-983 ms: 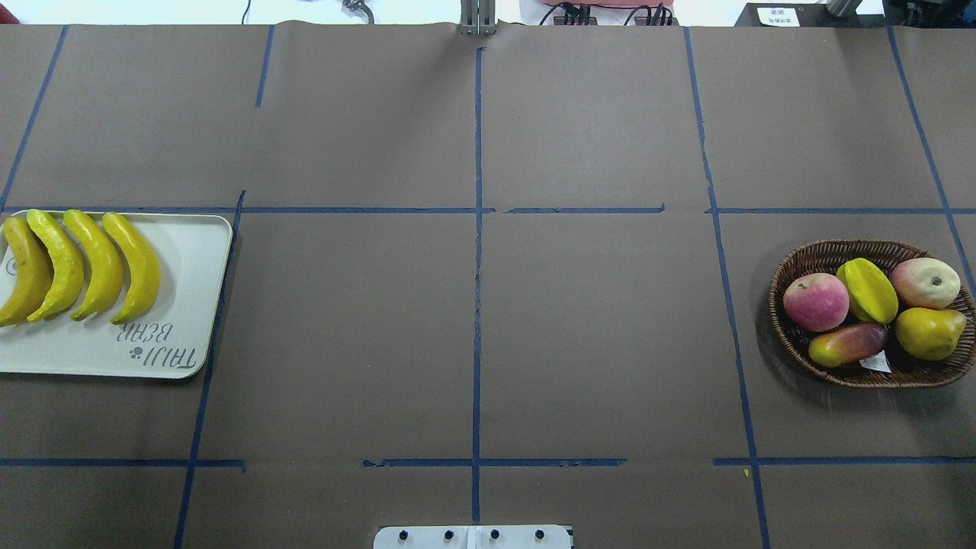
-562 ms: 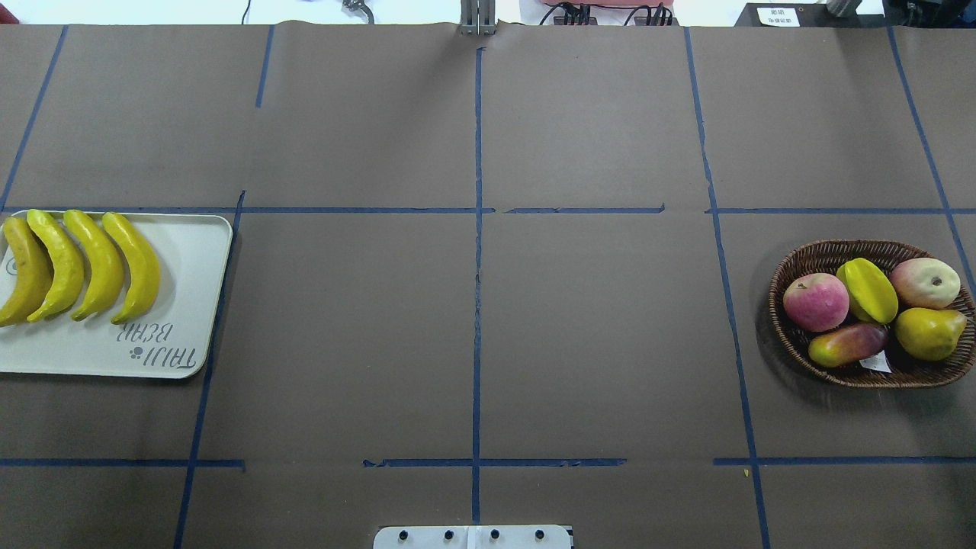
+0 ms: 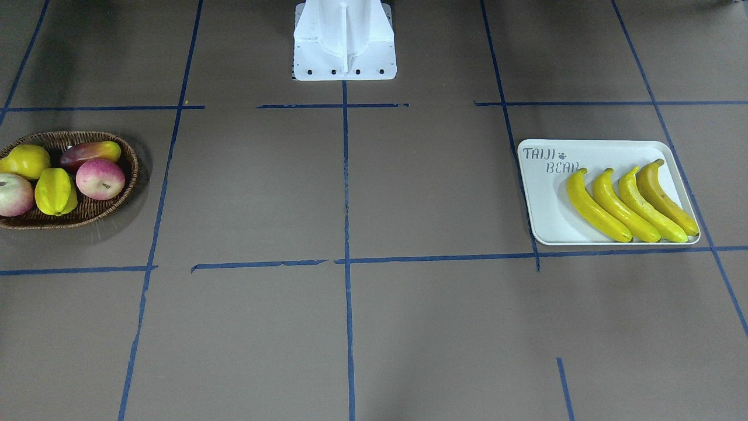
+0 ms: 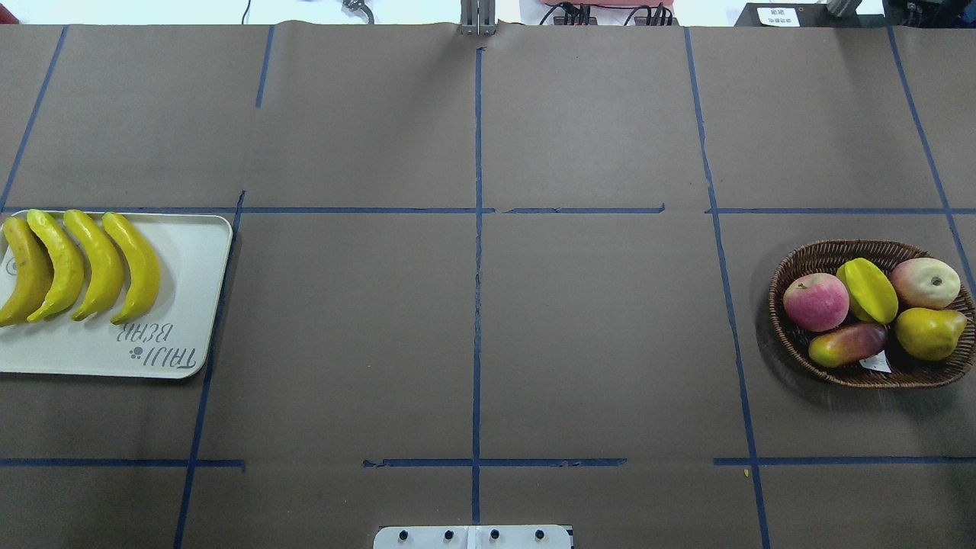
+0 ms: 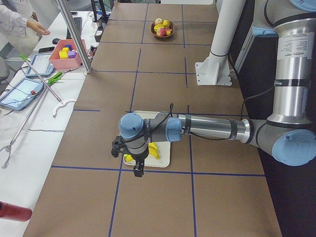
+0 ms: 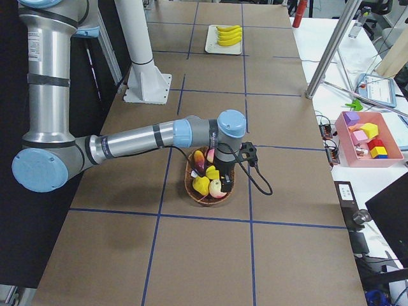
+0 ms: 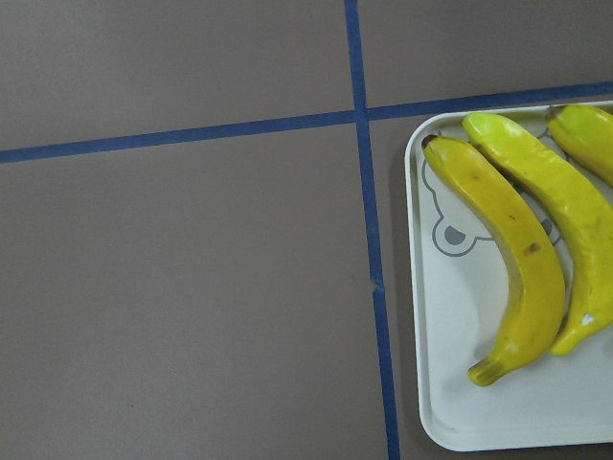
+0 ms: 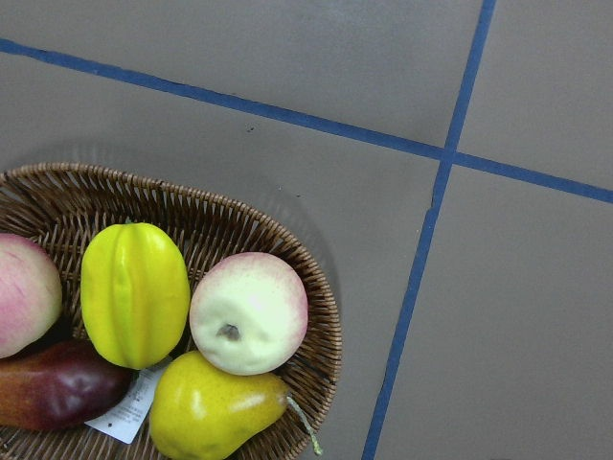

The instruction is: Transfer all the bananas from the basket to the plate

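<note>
Several yellow bananas [image 4: 99, 263] lie side by side on the off-white plate [image 4: 191, 305] at the table's left. They also show in the front view [image 3: 608, 204] and the left wrist view [image 7: 508, 259]. The brown wicker basket [image 4: 839, 245] at the right holds no banana. My left gripper [image 5: 137, 169] hangs above the plate's outer end. My right gripper [image 6: 226, 182] hangs above the basket. Each gripper shows only in a side view, so I cannot tell whether it is open or shut.
The basket holds two apples [image 4: 816, 301], a starfruit [image 4: 869, 290], a pear [image 4: 926, 333] and a mango [image 4: 846, 343]. Blue tape lines [image 4: 477, 305] cross the brown table. The robot's base [image 3: 345, 41] stands at the near edge.
</note>
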Action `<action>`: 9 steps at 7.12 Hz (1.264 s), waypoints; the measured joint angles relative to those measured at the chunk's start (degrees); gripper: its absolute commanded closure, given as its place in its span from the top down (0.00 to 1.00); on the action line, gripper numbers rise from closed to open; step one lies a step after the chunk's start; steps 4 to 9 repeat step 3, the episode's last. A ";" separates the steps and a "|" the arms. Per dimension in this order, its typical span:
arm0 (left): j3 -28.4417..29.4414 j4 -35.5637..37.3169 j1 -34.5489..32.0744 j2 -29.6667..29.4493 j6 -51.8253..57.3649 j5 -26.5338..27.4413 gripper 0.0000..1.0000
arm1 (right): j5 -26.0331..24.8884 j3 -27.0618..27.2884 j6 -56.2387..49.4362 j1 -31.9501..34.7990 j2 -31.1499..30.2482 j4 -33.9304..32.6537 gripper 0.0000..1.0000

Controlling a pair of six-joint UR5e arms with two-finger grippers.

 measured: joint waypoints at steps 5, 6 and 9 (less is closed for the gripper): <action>0.00 0.08 0.00 0.05 0.00 0.01 1.00 | 0.07 0.25 -0.18 1.73 -2.81 0.06 0.99; 0.00 0.08 0.00 0.05 0.00 0.01 1.00 | 0.07 0.25 -0.18 1.73 -2.81 0.06 0.99; 0.00 0.08 0.00 0.05 0.00 0.01 1.00 | 0.07 0.25 -0.18 1.73 -2.81 0.06 0.99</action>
